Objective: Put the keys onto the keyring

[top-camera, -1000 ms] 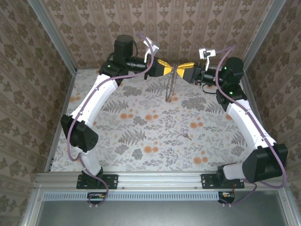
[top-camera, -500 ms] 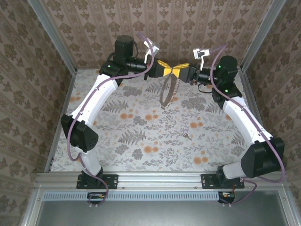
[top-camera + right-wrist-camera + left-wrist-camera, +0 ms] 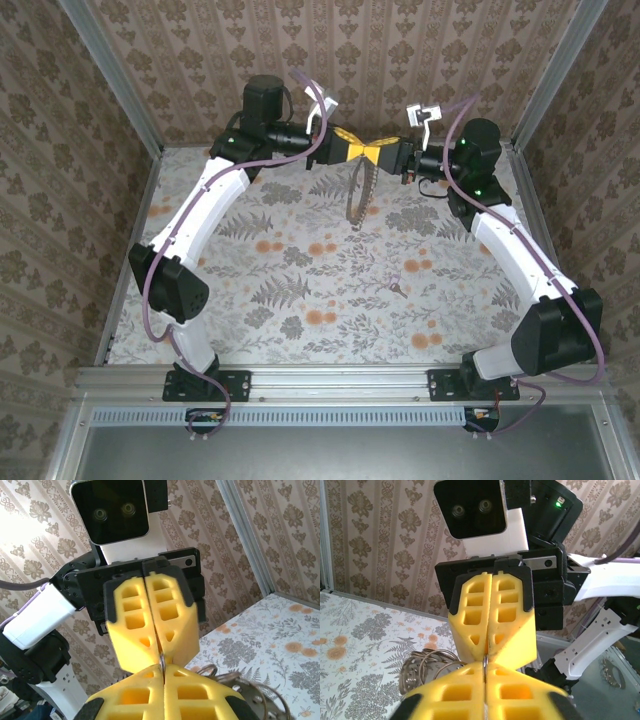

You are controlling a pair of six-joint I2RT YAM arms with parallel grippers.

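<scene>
Handover of the keyring (image 3: 358,196) seems the step in hand: left jaws and right jaws meet tip to tip, both pinched shut on it, while the key (image 3: 398,290) lies well apart on the table (image 3: 250,330), so next one side must release and fetch it

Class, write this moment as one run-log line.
left gripper: shut on keyring | right gripper: shut on keyring | key: loose on table
</scene>
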